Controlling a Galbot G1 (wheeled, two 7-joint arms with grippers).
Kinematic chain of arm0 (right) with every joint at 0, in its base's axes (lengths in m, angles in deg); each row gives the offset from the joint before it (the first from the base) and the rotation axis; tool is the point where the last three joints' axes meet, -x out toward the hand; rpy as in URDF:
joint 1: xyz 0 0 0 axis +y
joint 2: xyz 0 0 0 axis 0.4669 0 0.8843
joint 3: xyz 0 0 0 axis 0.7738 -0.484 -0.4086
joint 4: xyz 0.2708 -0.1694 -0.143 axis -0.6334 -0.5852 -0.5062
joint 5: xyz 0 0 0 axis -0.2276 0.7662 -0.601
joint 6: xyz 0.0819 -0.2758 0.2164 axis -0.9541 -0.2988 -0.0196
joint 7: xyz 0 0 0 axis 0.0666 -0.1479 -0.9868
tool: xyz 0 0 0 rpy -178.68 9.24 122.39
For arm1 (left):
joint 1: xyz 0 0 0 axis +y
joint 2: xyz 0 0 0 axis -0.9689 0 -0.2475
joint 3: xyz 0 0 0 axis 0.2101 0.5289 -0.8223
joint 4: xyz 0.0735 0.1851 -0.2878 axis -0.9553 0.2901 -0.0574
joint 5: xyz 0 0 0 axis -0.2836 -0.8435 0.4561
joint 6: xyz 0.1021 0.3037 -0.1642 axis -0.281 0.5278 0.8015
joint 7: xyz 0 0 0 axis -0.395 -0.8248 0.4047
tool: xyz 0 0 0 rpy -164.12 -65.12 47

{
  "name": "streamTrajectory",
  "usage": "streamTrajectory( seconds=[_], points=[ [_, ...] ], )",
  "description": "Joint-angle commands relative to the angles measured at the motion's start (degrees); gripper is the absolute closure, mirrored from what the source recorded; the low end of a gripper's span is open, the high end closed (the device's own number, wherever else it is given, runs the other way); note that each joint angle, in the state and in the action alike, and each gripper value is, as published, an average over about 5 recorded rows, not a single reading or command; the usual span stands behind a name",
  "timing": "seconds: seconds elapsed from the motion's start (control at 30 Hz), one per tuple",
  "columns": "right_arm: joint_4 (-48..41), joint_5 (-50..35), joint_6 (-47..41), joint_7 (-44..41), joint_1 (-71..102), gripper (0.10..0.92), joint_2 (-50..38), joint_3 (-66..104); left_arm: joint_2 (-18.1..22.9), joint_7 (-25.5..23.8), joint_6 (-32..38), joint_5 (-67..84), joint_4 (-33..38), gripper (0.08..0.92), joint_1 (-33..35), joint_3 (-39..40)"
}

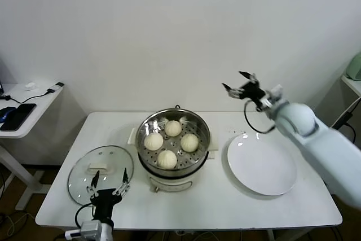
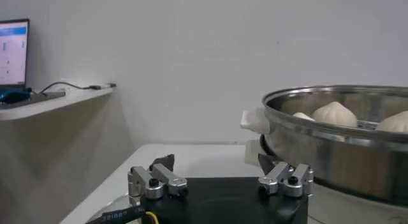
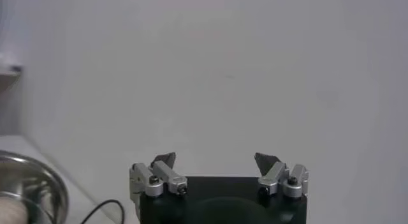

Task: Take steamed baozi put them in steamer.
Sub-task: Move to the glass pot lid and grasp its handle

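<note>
We see a polished stainless-steel steamer [image 1: 173,139] with a perforated metal tray, holding smooth, matt dough baozi [image 1: 167,158]; beside it a clear glass lid [image 1: 100,173], a glossy white plate [image 1: 262,163] and a matt white table [image 1: 282,207].

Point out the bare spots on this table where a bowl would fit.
The white plate is bare. Free tabletop runs along the near edge, between the steamer and the plate. The strip behind the glass lid, left of the steamer, is also free. The steamer is crowded: four buns fill its tray. The left gripper hovers at the lid's near edge.
</note>
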Motion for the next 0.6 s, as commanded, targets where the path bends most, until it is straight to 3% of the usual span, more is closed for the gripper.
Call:
streamTrajectory(
  seconds=[0.03,0.37,0.6],
  points=[
    [2.1,7.1,19.4,0.9,49.4,0.203,11.3,35.9,-1.0,0.2,3.9,-6.0,-3.0,0.177,-1.7,-0.3],
    [0.1,9.3,27.3,0.9,56.3,0.203,20.3,32.9,-3.2,2.5,8.9,-18.1,-6.0,0.177,-2.4,-2.3],
    [0.2,11.0,27.4,3.1,56.6,0.203,22.4,31.2,-6.9,13.4,11.7,-56.4,-13.6,0.177,-4.5,-7.7]
  ],
)
